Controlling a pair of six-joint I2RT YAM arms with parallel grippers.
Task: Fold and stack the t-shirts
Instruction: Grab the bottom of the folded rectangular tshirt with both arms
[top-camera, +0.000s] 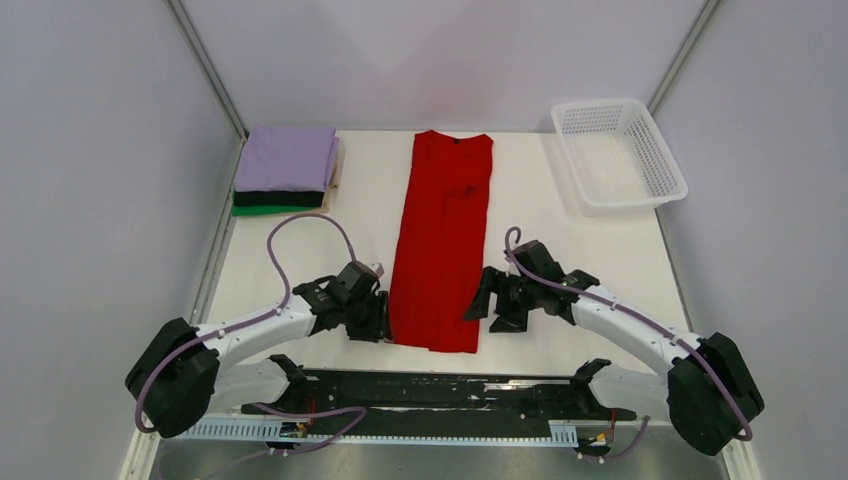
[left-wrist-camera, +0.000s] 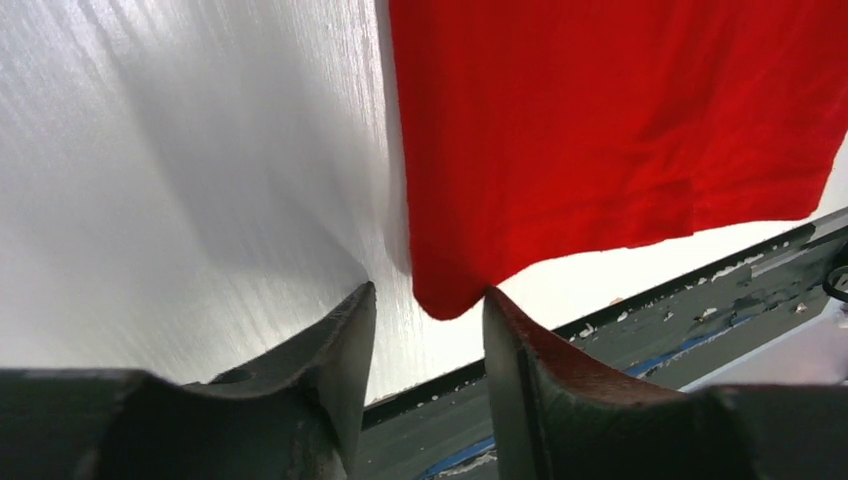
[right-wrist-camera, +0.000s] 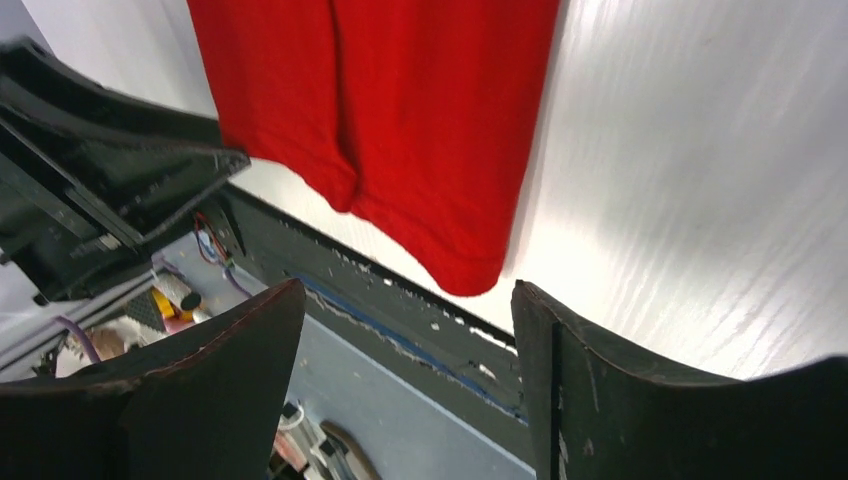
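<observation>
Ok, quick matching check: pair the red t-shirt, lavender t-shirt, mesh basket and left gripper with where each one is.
1 red t-shirt
2 lavender t-shirt
3 white mesh basket
4 left gripper

A far right of the table
B top of the stack, far left
C lengthwise down the middle
D open at the red t-shirt's near left corner

Pairs: 1-C, 2-B, 3-A, 4-D

A white mesh basket (top-camera: 655, 150), seemingly plastic, sits far right on the table (top-camera: 570, 262).
</observation>
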